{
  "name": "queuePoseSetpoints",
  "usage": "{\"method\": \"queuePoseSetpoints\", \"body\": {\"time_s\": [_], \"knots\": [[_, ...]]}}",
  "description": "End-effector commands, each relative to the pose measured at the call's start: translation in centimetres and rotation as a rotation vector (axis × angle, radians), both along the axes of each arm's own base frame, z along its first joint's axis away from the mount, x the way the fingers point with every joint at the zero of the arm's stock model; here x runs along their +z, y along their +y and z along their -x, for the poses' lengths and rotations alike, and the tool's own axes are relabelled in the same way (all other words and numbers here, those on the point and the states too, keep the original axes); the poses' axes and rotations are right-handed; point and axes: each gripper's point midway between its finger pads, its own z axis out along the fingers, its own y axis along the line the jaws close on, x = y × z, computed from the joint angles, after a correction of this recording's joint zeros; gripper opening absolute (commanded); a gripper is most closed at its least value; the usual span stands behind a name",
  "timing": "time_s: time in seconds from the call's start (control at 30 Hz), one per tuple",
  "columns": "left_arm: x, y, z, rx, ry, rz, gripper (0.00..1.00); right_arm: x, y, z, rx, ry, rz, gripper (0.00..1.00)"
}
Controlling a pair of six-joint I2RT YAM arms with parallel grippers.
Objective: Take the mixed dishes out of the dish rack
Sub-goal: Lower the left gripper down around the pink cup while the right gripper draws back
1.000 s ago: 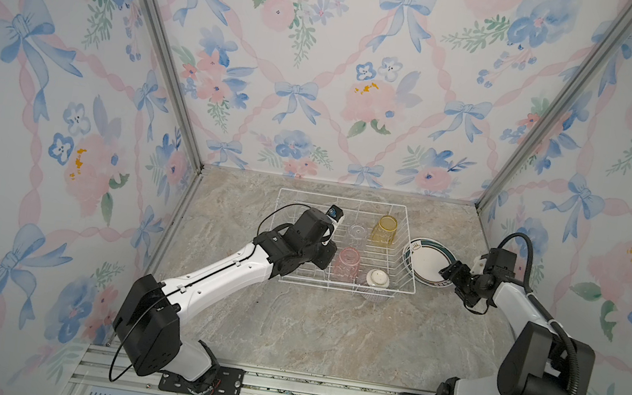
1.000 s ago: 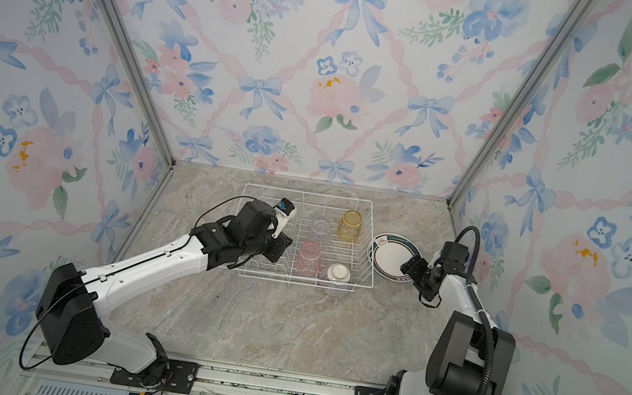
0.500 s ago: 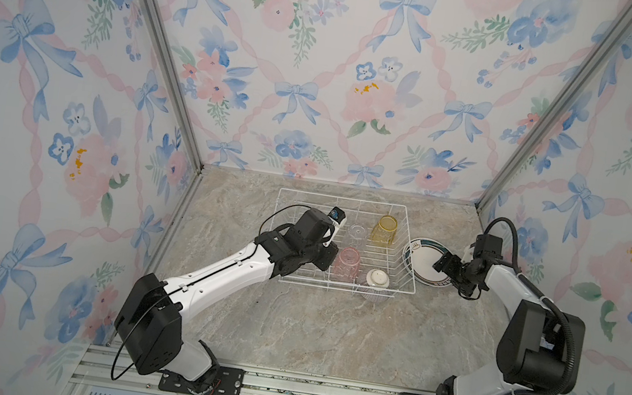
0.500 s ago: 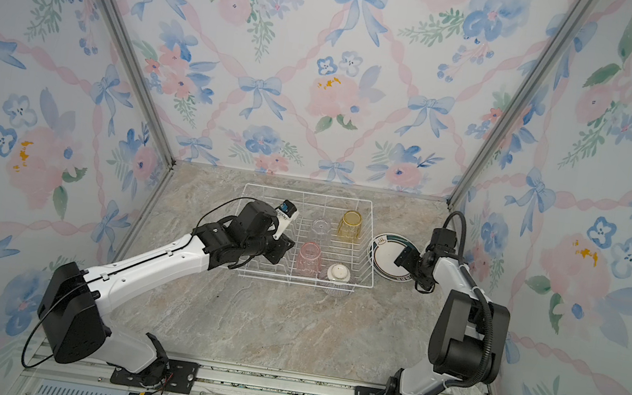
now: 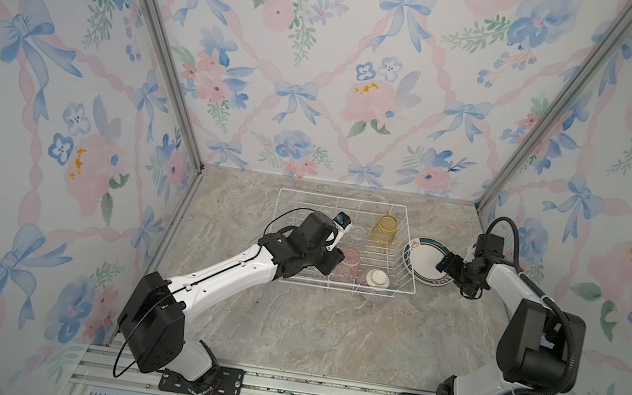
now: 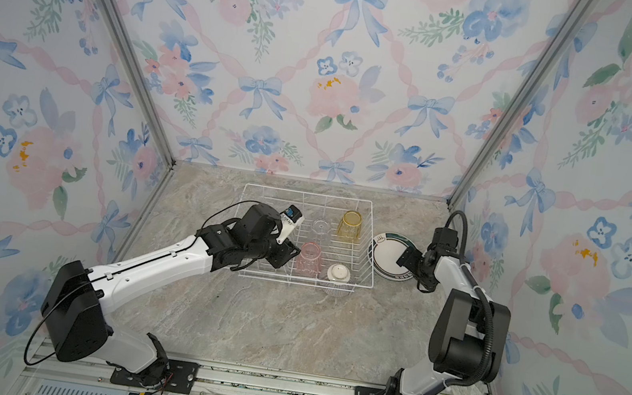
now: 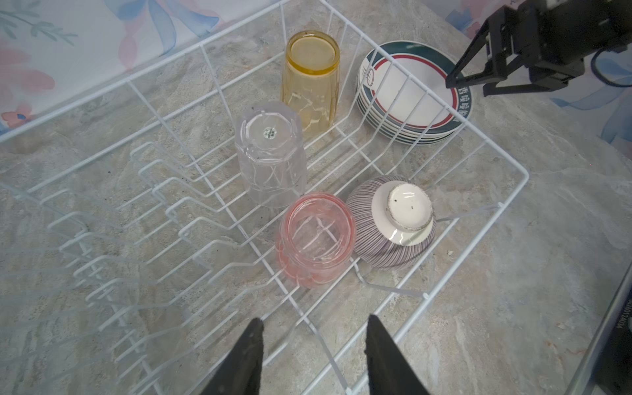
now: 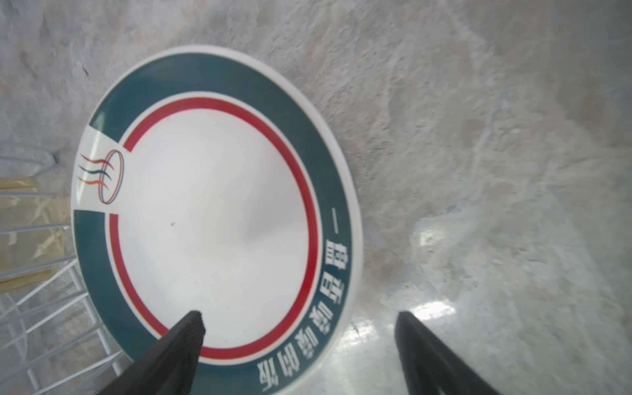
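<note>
left hand hovers over the rack's near edge, fingers apart, nothing between them; in the rack, upside down: pink tumbler, clear tumbler behind it, yellow tumbler far right, striped bowl in the near right corner; plates stacked on the tabletop just right of the rack; right hand spread wide over the stack's rim, gripping nothing

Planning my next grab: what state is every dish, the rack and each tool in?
dish rack: on the table, four dishes inside.
yellow tumbler: upside down in rack.
clear tumbler: upside down in rack.
pink tumbler: standing in rack, which end up unclear.
striped bowl: upside down in rack corner.
plates: stacked flat on table, outside rack.
left tool: open, empty, over rack.
right tool: open, empty, at plate stack's rim.
</note>
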Motion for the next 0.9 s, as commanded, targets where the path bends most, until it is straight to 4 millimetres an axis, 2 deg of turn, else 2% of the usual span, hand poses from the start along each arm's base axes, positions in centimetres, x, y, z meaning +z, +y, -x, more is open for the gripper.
{"method": "queuePoseSetpoints", "body": {"time_s": [0.0, 0.1, 0.17, 0.2, 0.23, 0.4, 0.5, 0.73, 0.87], "knots": [[0.5, -1.5, 0.7, -0.075, -0.018, -0.011, 0.49, 4.7, -1.6, 1.1, -0.054, -0.113, 0.034, 0.90], [0.4, -2.8, 1.2, -0.130, -0.003, 0.000, 0.52, 8.0, -0.7, 1.5, -0.030, -0.192, 0.055, 0.92], [0.1, -3.7, 1.5, -0.163, 0.019, 0.011, 0.61, 9.8, 0.4, 1.7, 0.004, -0.227, 0.071, 0.92], [-0.1, -4.0, 1.6, -0.172, 0.027, 0.014, 0.76, 10.4, 1.0, 1.7, 0.021, -0.242, 0.074, 0.92], [-0.2, -4.2, 1.5, -0.174, 0.033, 0.014, 0.98, 11.0, 1.7, 1.7, 0.038, -0.261, 0.076, 0.92], [0.3, -3.1, -0.8, -0.008, -0.032, -0.031, 0.98, 13.8, 4.4, 1.7, 0.102, -0.340, 0.102, 0.93], [0.3, -3.8, -0.7, -0.036, 0.013, 0.010, 0.98, 14.7, 5.2, 1.8, 0.126, -0.366, 0.114, 0.93], [-2.0, -4.5, -0.6, -0.022, 0.038, -0.062, 0.98, 14.8, 5.8, 2.3, 0.155, -0.375, 0.131, 0.94], [-3.7, -3.4, -1.8, 0.055, 0.048, -0.193, 0.98, 14.9, 5.8, 2.6, 0.164, -0.379, 0.139, 0.95]]}}
